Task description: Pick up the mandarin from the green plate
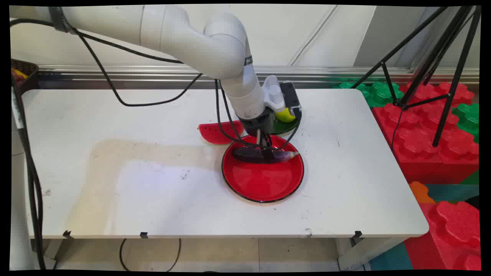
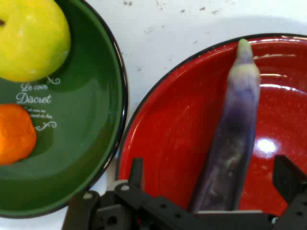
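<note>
At far left of the main view, against the wall, a dark basket (image 1: 23, 69), mostly cut off. Next, the white table (image 1: 153, 199), scuffed, with a faint tan shadow across its left half.

Near the middle, a red watermelon slice (image 1: 218, 132) flat on the table, just beside the far left rim of the red plate (image 1: 264, 184), contact not clear.

Then the black gripper (image 1: 264, 147), pointing down over the far part of the red plate, its jaws spread wide. In the hand view, gripper (image 2: 211, 179) astride a purple eggplant (image 2: 235, 129), one finger on each side and a gap left at both (no grip on it). Eggplant (image 1: 265, 155) lying in the red plate (image 2: 172, 134), crosswise in the main view, pale tip to the right near the rim.

Behind and slightly right, a green plate (image 1: 285, 128) just beside the red one, largely hidden by the wrist. Green plate (image 2: 91, 110) lettered in white, holding a yellow fruit (image 2: 29, 38) and an orange fruit (image 2: 14, 134).

Off the table at right, black tripod legs (image 1: 433, 69) over big red and green foam blocks (image 1: 422, 134).
</note>
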You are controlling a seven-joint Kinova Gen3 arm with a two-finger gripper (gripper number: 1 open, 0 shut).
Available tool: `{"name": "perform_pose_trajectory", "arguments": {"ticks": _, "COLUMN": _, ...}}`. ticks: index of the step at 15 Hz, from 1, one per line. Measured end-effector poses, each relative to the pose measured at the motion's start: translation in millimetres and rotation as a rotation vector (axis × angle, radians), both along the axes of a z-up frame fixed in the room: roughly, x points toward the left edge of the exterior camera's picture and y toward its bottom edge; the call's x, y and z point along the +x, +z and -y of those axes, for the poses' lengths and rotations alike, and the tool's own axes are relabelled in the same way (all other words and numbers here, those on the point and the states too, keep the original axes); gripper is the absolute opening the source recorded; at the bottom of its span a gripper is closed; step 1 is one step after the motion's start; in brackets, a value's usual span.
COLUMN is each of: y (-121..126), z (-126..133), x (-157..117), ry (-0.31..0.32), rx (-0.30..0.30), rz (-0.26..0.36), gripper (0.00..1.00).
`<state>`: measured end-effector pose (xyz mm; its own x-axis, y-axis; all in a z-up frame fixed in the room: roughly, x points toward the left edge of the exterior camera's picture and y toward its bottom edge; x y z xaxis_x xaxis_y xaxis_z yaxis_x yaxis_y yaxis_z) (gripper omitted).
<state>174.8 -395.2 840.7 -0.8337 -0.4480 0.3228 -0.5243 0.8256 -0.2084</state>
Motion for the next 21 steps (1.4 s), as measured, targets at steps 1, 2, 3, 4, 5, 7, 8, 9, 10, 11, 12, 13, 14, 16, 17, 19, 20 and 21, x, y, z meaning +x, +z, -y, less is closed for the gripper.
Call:
{"name": "perform_pose_trajectory", "arguments": {"ticks": 1, "y": 3.6, "z": -1.5, "x": 1.3, "ry": -0.003, "rx": -0.005, "rz": -0.002, "gripper": 1.00}}
{"name": "perform_pose_trajectory", "arguments": {"ticks": 2, "y": 8.3, "z": -3.3, "x": 2.8, "ry": -0.008, "rx": -0.011, "rz": -0.004, "gripper": 1.00}}
{"name": "perform_pose_trajectory", "arguments": {"ticks": 3, "y": 13.6, "z": -5.1, "x": 4.6, "ry": -0.011, "rx": -0.018, "rz": -0.008, "gripper": 1.00}}
{"name": "perform_pose_trajectory", "arguments": {"ticks": 4, "y": 20.1, "z": -7.5, "x": 7.2, "ry": -0.013, "rx": -0.025, "rz": -0.013, "gripper": 1.00}}
{"name": "perform_pose_trajectory", "arguments": {"ticks": 5, "y": 27.8, "z": -9.8, "x": 9.7, "ry": -0.016, "rx": -0.034, "rz": -0.020, "gripper": 1.00}}
{"name": "perform_pose_trajectory", "arguments": {"ticks": 7, "y": 39.7, "z": -14.0, "x": 14.2, "ry": -0.018, "rx": -0.047, "rz": -0.030, "gripper": 1.00}}
{"name": "perform_pose_trajectory", "arguments": {"ticks": 8, "y": 47.6, "z": -16.9, "x": 17.3, "ry": -0.017, "rx": -0.055, "rz": -0.037, "gripper": 1.00}}
{"name": "perform_pose_trajectory", "arguments": {"ticks": 9, "y": 57.2, "z": -20.5, "x": 21.4, "ry": -0.013, "rx": -0.064, "rz": -0.047, "gripper": 1.00}}
{"name": "perform_pose_trajectory", "arguments": {"ticks": 10, "y": 66.8, "z": -24.3, "x": 25.8, "ry": -0.007, "rx": -0.073, "rz": -0.057, "gripper": 1.00}}
{"name": "perform_pose_trajectory", "arguments": {"ticks": 11, "y": 75.0, "z": -28.0, "x": 30.4, "ry": 0.001, "rx": -0.081, "rz": -0.066, "gripper": 1.00}}
{"name": "perform_pose_trajectory", "arguments": {"ticks": 12, "y": 80.6, "z": -30.4, "x": 33.4, "ry": 0.007, "rx": -0.086, "rz": -0.072, "gripper": 1.00}}
{"name": "perform_pose_trajectory", "arguments": {"ticks": 13, "y": 88.4, "z": -34.2, "x": 38.6, "ry": 0.016, "rx": -0.094, "rz": -0.081, "gripper": 1.00}}
{"name": "perform_pose_trajectory", "arguments": {"ticks": 14, "y": 93.6, "z": -36.7, "x": 42.4, "ry": 0.023, "rx": -0.099, "rz": -0.087, "gripper": 1.00}}
{"name": "perform_pose_trajectory", "arguments": {"ticks": 16, "y": 108.9, "z": -44.2, "x": 54.7, "ry": 0.046, "rx": -0.117, "rz": -0.108, "gripper": 1.00}}
{"name": "perform_pose_trajectory", "arguments": {"ticks": 17, "y": 116.2, "z": -47.6, "x": 61.5, "ry": 0.058, "rx": -0.127, "rz": -0.119, "gripper": 1.00}}
{"name": "perform_pose_trajectory", "arguments": {"ticks": 19, "y": 124.9, "z": -50.5, "x": 70.4, "ry": 0.077, "rx": -0.141, "rz": -0.132, "gripper": 1.00}}
{"name": "perform_pose_trajectory", "arguments": {"ticks": 20, "y": 129.3, "z": -51.1, "x": 75.4, "ry": 0.090, "rx": -0.150, "rz": -0.139, "gripper": 1.00}}
{"name": "perform_pose_trajectory", "arguments": {"ticks": 21, "y": 133.9, "z": -51.2, "x": 81.3, "ry": 0.108, "rx": -0.161, "rz": -0.146, "gripper": 1.00}}
